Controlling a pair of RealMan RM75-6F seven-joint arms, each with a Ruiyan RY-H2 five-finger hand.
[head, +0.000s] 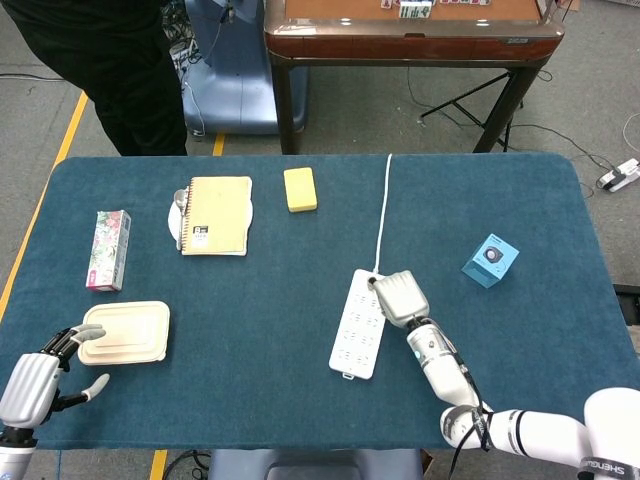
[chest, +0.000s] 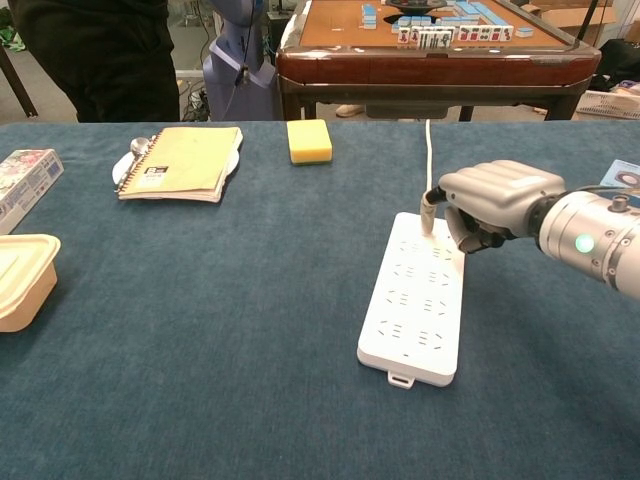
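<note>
The right hand (chest: 487, 205) hovers with fingers curled in, holding nothing, over the far end of a white power strip (chest: 417, 296) lying mid-table; one fingertip touches it by the cord (head: 383, 208). The left hand (head: 35, 378), fingers apart, hovers near a beige lunch box (head: 125, 332).

A spiral-bound yellow notebook (head: 216, 214) over a white plate (head: 175, 222), a yellow rectangular sponge (head: 299, 189) and a floral carton (head: 108, 249) lie well beyond the left hand; a small blue box (head: 490, 260) sits near the right hand.
</note>
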